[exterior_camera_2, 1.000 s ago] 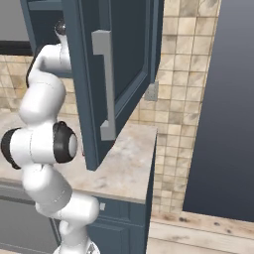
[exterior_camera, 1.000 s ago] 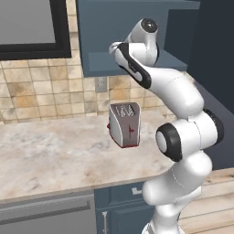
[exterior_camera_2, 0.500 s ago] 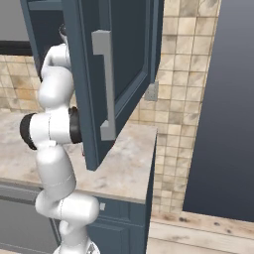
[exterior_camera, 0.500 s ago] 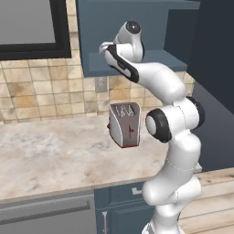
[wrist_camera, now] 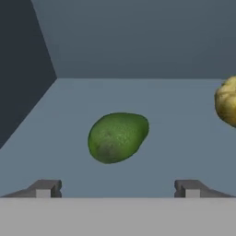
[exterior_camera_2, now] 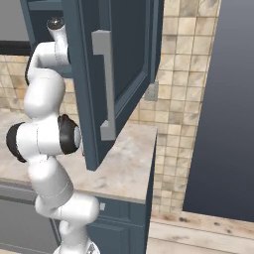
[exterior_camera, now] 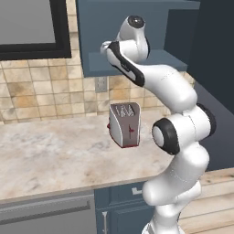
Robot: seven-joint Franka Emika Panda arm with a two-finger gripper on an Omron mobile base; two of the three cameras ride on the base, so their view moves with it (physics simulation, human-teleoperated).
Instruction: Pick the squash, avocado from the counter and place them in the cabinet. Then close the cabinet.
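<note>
While the hand view looks into the cabinet (wrist_camera: 138, 41), the count there stands at two items: one avocado (wrist_camera: 118, 137) and one squash (wrist_camera: 227, 102).

Cabinet: dark blue, wall-mounted, door (exterior_camera_2: 116, 79) swung open toward the right base camera, one long silver bar handle (exterior_camera_2: 105, 84) on it. Contents: avocado and squash, both on the blue-grey shelf floor (wrist_camera: 60, 129).

Avocado: dark green, egg-shaped, lying ahead of the fingertips and between their lines; long axis slanted, running from lower left to upper right of the hand view, narrower end apparently at the upper right. It touches neither fingertip.

Squash: yellow, lumpy, cut by the right edge of the hand view, well apart from the avocado; its orientation cannot be judged.

Gripper (wrist_camera: 118, 188): one, fingers (wrist_camera: 46, 188) spread wide, released, holding nothing.

Counter (exterior_camera: 55, 155): one marbled worktop, carrying one silver-and-red toaster (exterior_camera: 124, 124) near the tiled wall (exterior_camera: 36, 91), below the cabinet. The white arm (exterior_camera: 160, 82) reaches up from the base into the cabinet opening.
</note>
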